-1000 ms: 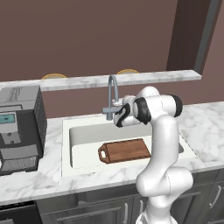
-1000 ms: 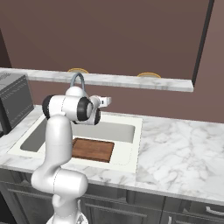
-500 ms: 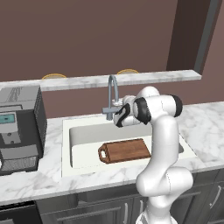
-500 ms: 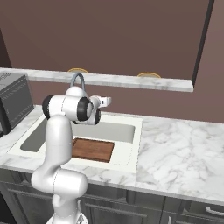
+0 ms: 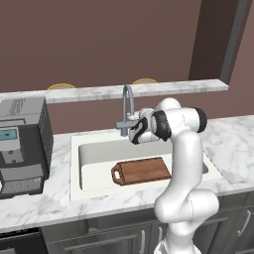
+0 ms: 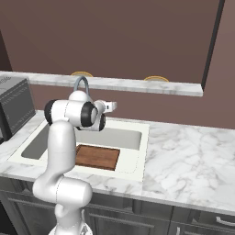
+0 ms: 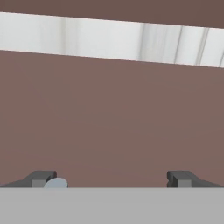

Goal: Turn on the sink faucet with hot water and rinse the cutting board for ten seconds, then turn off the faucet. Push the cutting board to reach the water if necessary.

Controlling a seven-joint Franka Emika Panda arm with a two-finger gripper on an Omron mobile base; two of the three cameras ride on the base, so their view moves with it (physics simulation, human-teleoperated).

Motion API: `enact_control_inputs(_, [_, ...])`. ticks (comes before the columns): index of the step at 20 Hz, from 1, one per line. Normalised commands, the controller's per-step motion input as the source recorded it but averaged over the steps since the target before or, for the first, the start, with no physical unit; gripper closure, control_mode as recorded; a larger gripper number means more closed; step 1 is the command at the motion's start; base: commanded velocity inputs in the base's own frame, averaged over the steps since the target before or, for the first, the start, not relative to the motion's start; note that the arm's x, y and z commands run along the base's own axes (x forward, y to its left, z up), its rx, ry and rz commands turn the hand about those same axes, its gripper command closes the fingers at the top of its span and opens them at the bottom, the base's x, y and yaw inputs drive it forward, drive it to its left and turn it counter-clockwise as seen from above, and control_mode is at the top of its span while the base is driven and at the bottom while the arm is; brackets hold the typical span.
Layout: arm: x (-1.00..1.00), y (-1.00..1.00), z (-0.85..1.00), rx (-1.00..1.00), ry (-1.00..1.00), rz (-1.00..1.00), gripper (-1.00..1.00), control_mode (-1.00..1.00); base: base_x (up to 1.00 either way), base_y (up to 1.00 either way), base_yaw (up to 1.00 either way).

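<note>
The sink faucet point(image 5: 127, 101) rises grey and arched behind the sink point(image 5: 94, 149); its arch also peeks above my arm point(image 6: 81, 81). My gripper point(image 5: 132, 131) is right beside the faucet's base post, level with the lever. In the hand view the gripper point(image 7: 111, 179) is open, fingertips point(image 7: 43, 178) wide apart, with a small rounded grey piece point(image 7: 56, 183) touching the left tip. The reddish-brown cutting board point(image 5: 144, 170) lies flat near the middle of the basin, handle to the left, and is seen again in the right base view point(image 6: 98, 156). The water is out of view.
A dark coffee machine point(image 5: 20, 144) stands on the marble counter point(image 5: 233, 144) left of the sink. A raised marble ledge point(image 5: 163, 89) runs along the brown back wall point(image 7: 113, 113) behind the faucet. Open counter point(image 6: 188, 156) stretches to the right.
</note>
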Motion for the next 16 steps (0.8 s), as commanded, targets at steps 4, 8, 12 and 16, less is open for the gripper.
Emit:
enact_control_inputs(4, [0.0,-0.19,0.0,0.01,0.0,0.0,-1.0,-1.0,0.0,0.0,0.0])
enact_control_inputs(8, [0.0,-0.04,0.0,0.0,-0.01,0.0,-1.0,-1.0,0.0,0.0,0.0])
enact_control_inputs(12, [0.01,0.0,0.0,0.0,0.0,0.0,-1.0,-1.0,0.0,0.0,0.0])
enact_control_inputs(16, [0.1,0.0,0.0,0.0,0.0,0.0,-1.0,-1.0,0.0,0.0,0.0])
